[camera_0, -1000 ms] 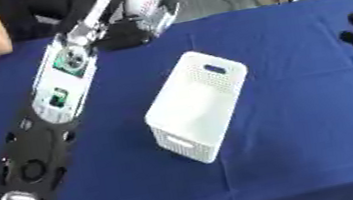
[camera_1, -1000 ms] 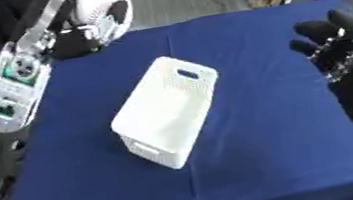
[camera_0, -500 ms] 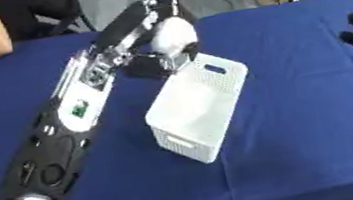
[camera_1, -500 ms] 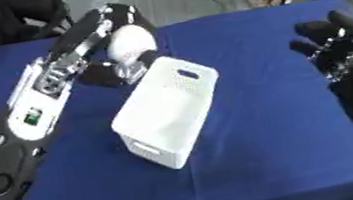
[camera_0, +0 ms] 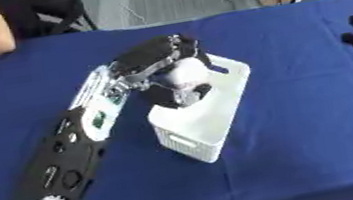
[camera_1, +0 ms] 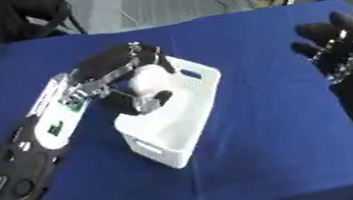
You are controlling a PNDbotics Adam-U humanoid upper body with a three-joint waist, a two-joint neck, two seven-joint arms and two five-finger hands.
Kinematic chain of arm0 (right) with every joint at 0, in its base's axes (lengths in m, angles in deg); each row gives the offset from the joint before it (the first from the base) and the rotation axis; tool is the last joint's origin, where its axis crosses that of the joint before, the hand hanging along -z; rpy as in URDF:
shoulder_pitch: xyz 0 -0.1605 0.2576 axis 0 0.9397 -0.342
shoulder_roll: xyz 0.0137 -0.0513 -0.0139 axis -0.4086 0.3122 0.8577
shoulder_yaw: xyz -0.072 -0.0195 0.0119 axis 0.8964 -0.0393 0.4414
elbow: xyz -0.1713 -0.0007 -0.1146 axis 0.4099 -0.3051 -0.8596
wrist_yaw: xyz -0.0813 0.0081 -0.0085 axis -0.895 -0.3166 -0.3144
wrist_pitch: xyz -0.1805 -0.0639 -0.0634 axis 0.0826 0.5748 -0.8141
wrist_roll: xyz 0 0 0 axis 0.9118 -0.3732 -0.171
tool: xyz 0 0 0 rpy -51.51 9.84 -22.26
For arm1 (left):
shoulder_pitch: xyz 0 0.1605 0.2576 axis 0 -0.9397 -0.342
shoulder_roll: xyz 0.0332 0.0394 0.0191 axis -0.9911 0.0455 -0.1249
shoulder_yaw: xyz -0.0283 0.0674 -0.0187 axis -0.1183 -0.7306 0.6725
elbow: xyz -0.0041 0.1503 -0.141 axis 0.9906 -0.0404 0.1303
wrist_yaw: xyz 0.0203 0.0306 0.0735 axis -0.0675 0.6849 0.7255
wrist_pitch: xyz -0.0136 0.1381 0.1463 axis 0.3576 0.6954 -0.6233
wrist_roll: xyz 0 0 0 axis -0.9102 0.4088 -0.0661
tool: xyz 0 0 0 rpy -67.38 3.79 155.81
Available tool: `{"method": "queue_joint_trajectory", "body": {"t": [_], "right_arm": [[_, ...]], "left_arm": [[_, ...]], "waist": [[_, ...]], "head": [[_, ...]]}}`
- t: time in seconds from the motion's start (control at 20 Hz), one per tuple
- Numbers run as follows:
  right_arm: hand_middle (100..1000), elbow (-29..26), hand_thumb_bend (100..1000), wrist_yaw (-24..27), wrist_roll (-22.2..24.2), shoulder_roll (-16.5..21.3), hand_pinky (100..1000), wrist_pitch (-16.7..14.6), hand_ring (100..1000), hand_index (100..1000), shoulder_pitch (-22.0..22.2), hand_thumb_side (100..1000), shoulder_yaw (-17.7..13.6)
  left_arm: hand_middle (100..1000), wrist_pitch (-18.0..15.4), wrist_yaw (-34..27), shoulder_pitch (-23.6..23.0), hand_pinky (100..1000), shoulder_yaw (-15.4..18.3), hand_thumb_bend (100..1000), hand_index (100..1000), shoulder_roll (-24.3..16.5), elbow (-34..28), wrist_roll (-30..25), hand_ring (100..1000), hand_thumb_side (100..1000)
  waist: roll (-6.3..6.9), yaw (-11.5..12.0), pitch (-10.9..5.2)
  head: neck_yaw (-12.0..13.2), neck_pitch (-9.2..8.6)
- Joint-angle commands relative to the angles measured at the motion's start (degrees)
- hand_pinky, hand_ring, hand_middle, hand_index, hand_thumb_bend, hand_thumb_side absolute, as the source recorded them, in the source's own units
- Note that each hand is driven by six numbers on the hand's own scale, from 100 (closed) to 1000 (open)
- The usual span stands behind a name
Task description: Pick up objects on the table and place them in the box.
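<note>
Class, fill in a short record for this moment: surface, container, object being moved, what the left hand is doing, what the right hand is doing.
surface: table with blue cloth
container: white box, open top, standing on the cloth
object: white rounded object, over the box's opening
left hand: left hand curled round the white object, above the box
right hand: right hand idle at the right edge, fingers straight, holding nothing

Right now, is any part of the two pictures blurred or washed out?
Left eye view: the white object in the left robot hand blends into the white box, edges soft. Right eye view: the right robot hand shows as dark, with little detail.
</note>
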Motion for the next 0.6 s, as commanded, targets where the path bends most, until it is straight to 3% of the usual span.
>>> {"method": "queue_joint_trajectory", "body": {"t": [0.05,0.2,0.35,0.4,0.6], "right_arm": [[889,-1.0,100,0.3,0.2,0.7,976,-0.1,1000,1000,-0.6,603,-0.2],[889,-1.0,100,0.3,0.2,0.6,976,-0.1,1000,1000,-0.6,603,-0.2],[889,-1.0,100,0.3,0.2,0.6,976,0.0,1000,1000,-0.6,606,-0.3],[889,-1.0,100,0.3,0.2,0.6,976,0.0,1000,1000,-0.6,607,-0.2],[890,-1.0,100,0.4,0.3,0.5,977,0.0,1000,1000,-0.6,607,-0.2]], "left_arm": [[567,-1.4,1.2,0.7,139,0.3,410,747,0.4,0.1,0.3,286,700],[623,-2.0,2.7,0.5,240,0.5,464,771,0.9,1.4,1.3,386,775],[687,-2.6,3.6,0.5,411,0.7,517,787,1.2,2.0,2.6,524,820],[734,-2.8,3.9,0.6,489,0.6,518,800,1.3,2.1,3.0,610,826],[813,-3.3,5.1,0.8,598,0.7,513,824,1.8,2.6,3.6,739,849]], "waist": [[0.01,-0.1,-0.58],[-0.1,-0.1,-0.51],[-0.14,-0.1,-0.48],[-0.15,-0.1,-0.48],[-0.26,-0.2,-0.42]], "head": [[0.4,-0.38],[0.4,-0.51],[0.5,-0.52],[0.5,-0.52],[0.6,-0.52]]}}
